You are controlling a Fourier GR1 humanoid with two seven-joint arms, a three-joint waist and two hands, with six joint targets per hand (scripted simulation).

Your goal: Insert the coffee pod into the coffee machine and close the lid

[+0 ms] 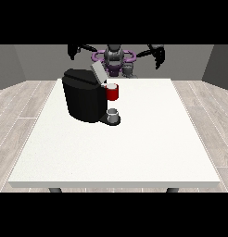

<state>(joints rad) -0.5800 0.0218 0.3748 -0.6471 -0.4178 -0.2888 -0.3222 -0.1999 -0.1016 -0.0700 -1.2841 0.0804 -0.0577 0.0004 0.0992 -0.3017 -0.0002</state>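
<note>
A black coffee machine (83, 99) stands on the white table (134, 148), left of the middle. Its grey lid (98, 72) is tilted up and open. A red part (113, 92) sits at the machine's front right, just under the lid. Below it a small grey cup (113, 114) rests on the machine's base. A grey part of the robot's own body shows past the table's far edge. The hand at the view's left (72, 52) and the hand at the view's right (158, 56) are both raised above the far edge, holding nothing.
The robot's torso (114, 58) is behind the table's far edge. Wooden floor surrounds the table. The table's right half and front are bare white surface.
</note>
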